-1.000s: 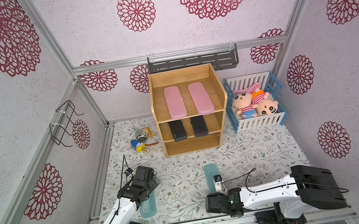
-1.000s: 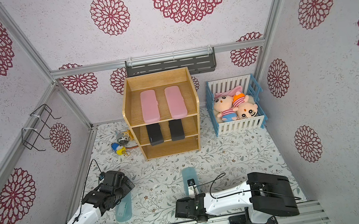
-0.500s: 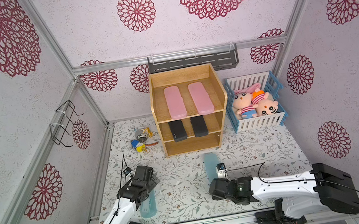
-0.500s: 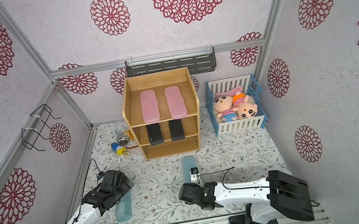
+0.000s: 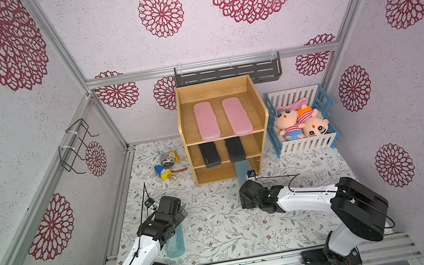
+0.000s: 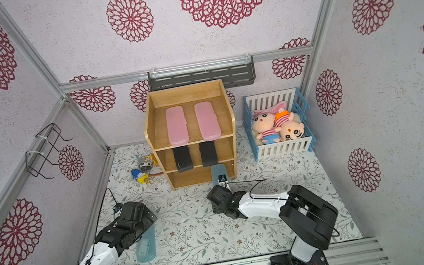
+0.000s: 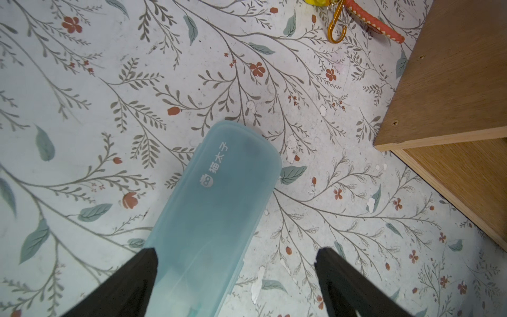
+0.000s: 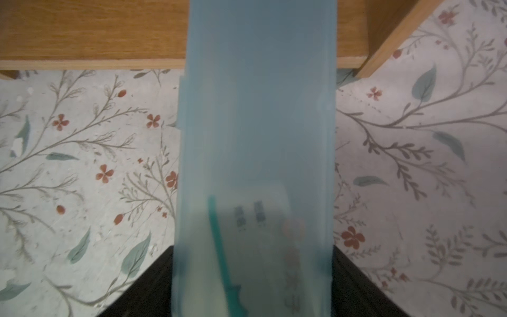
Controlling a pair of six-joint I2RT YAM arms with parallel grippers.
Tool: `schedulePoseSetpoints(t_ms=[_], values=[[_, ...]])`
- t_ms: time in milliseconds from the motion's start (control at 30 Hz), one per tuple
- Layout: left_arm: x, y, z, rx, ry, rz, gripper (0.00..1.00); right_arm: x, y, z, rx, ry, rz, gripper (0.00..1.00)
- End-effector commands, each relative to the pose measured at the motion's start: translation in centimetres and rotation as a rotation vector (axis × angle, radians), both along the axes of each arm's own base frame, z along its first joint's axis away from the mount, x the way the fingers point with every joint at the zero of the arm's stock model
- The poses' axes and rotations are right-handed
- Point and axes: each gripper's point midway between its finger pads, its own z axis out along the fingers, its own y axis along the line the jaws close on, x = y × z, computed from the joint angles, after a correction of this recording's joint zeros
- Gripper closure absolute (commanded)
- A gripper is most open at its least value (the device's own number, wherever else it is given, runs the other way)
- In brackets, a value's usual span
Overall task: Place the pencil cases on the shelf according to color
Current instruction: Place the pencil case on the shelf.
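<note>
Blue case in hand: a see-through blue pencil case lies lengthwise with its far end inside the bottom tier of the shelf. Its near end juts out over the counter.
Right tool: the right tool flanks that case close on both long sides. It clamps the case.
Second blue case: the other blue pencil case lies flat on the counter, well in front of the shelf and off its left corner.
Left tool: the left tool hangs spread wide over that case. One finger is at its edge and the other is clear of it, so it grasps nothing.
Shelf so far: two pink cases lie side by side on the top tier and two black cases on the middle tier.
Step in hand: we judge this to be setting the first blue case into the bottom tier, right of centre.
Next move: we would push the case further in, then back straight out without dragging it. The left half of the tier stays free for the second blue case.
</note>
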Motion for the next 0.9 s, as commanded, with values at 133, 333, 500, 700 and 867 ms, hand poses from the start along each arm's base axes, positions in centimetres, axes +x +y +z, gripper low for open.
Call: schedulePoseSetpoints(t_ms=[133, 333, 500, 700, 867], values=[[-0.3, 0.8, -0.1, 0.053, 0.013, 0.018, 0.03, 1.5, 0.6, 0.8, -0.004, -0.041, 0.017, 0.02], [-0.6, 1.1, 0.0, 0.064, 0.015, 0.022, 0.03, 0.3, -0.4, 3.0, 0.022, -0.053, 0.014, 0.01], [-1.1, 2.1, 0.4, 0.100, 0.010, 0.050, 0.03, -1.8, -0.9, 3.9, 0.072, -0.028, 0.055, 0.03], [-1.2, 2.2, 0.4, 0.083, -0.039, 0.066, 0.03, -4.3, -1.3, 3.9, 0.118, -0.001, 0.082, 0.21], [-1.4, 2.3, -0.7, 0.082, -0.001, 0.083, 0.03, -5.8, 0.2, 2.3, 0.196, 0.043, 0.141, 0.43]])
